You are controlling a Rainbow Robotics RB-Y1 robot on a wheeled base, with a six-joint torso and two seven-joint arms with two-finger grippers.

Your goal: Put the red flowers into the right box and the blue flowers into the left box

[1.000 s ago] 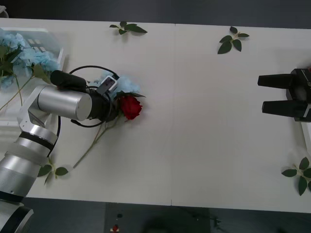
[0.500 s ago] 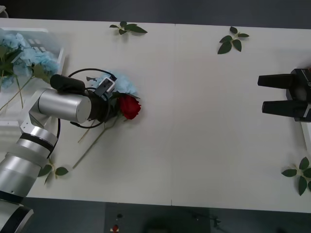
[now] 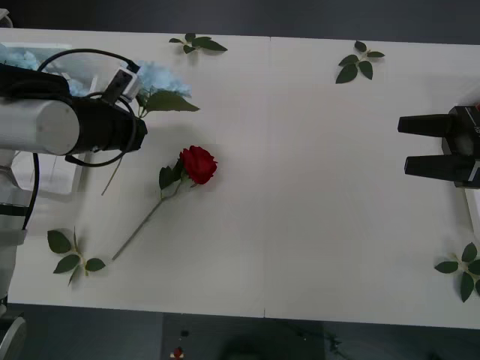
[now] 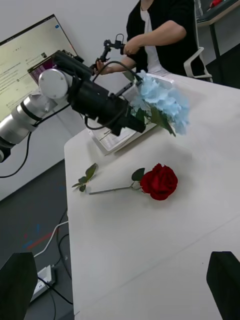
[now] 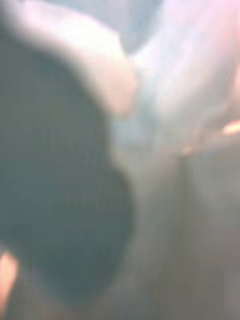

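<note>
The left box (image 3: 45, 176) sits at the desk's (image 3: 315, 195) nine-o'clock edge, with blue blooms just showing at ten o'clock behind the arm. The left jaws (image 4: 142, 121) are clamped on a blue flower (image 3: 161, 77), held lifted above the desk. A red rose (image 3: 198, 164) lies flat, toward five o'clock from them. The right jaws (image 3: 409, 146) wait at three o'clock, spread wide.

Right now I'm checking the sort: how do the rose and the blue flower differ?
The rose is deep red with one compact head; the blue flower is a pale, ruffled cluster. The rose lies flat on the table, free; the blue flower is held in the air by the left hand, near the left box. Both have green stems and leaves. The right hand waits open at the right edge.
</note>
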